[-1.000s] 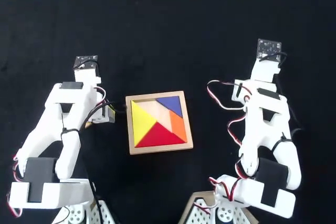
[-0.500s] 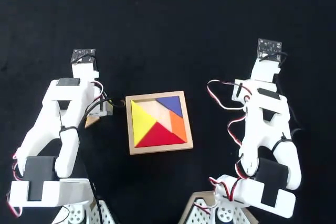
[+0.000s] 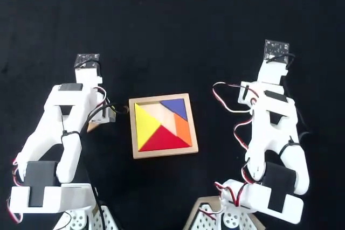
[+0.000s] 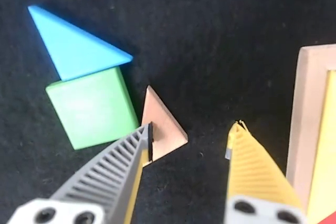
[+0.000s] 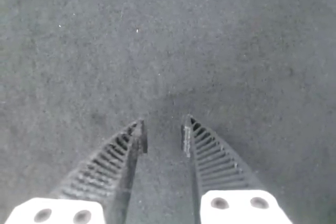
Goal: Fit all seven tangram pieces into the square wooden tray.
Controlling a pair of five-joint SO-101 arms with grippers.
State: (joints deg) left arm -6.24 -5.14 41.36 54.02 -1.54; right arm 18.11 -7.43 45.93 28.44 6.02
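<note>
The square wooden tray (image 3: pixel 161 152) lies mid-table and holds a yellow triangle (image 3: pixel 143 125), a red triangle (image 3: pixel 164 139), an orange piece (image 3: pixel 183 126) and a dark blue triangle (image 3: pixel 175 106), with an empty gap showing its bare wooden floor. My left gripper (image 4: pixel 191 129) is open just left of the tray (image 4: pixel 305 129). Its grey finger (image 4: pixel 126 156) overlaps a small tan triangle (image 4: pixel 163 127), whose tip pokes out beside the arm (image 3: pixel 92 126). A green square (image 4: pixel 89 107) and a light blue triangle (image 4: pixel 73 48) lie touching beyond it. My right gripper (image 5: pixel 163 129) hangs slightly open over bare cloth, holding nothing.
Black cloth (image 3: pixel 172 36) covers the whole table. The right arm (image 3: pixel 272 111) stands well to the right of the tray. Both arm bases (image 3: pixel 54 197) sit at the near edge.
My left gripper has barely moved, and the tan triangle's tip still shows beside it. The right arm has not moved.
</note>
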